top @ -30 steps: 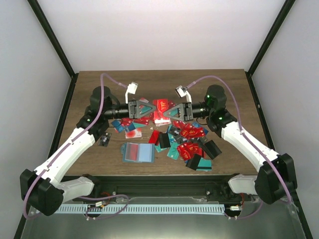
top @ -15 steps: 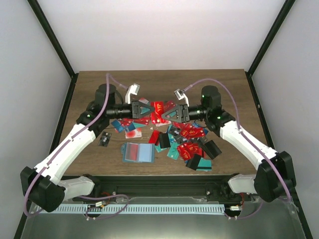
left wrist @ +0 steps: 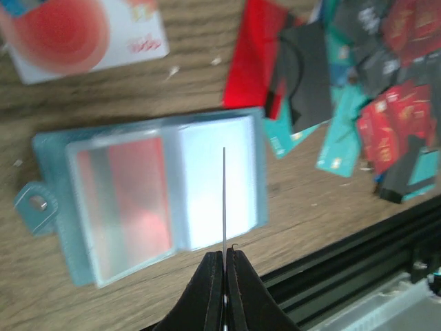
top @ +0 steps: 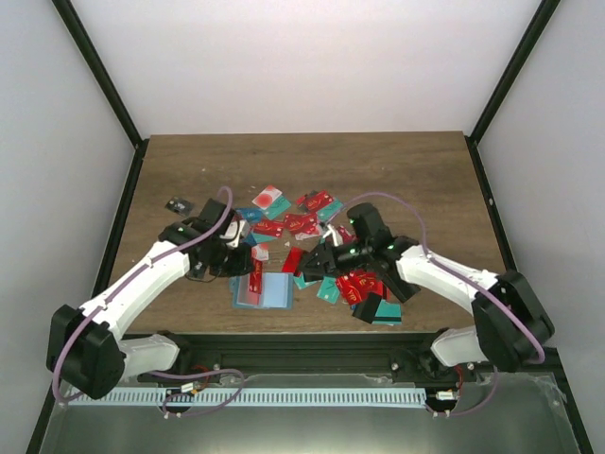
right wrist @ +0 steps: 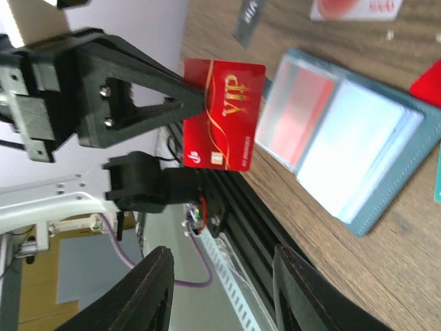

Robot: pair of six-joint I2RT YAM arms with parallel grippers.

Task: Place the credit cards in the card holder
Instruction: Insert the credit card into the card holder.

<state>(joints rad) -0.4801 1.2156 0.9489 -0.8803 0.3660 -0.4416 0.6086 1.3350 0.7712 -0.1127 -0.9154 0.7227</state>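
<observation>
Red card (right wrist: 224, 114) now in left pincer (left wrist: 225, 256)

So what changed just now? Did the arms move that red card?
Yes. Both arms swung down from the far middle of the table to the near side. The right gripper let go of the red card and is open. The left gripper took it and holds it on edge over the open card holder. The card holder and the pile of cards stayed put.
</observation>
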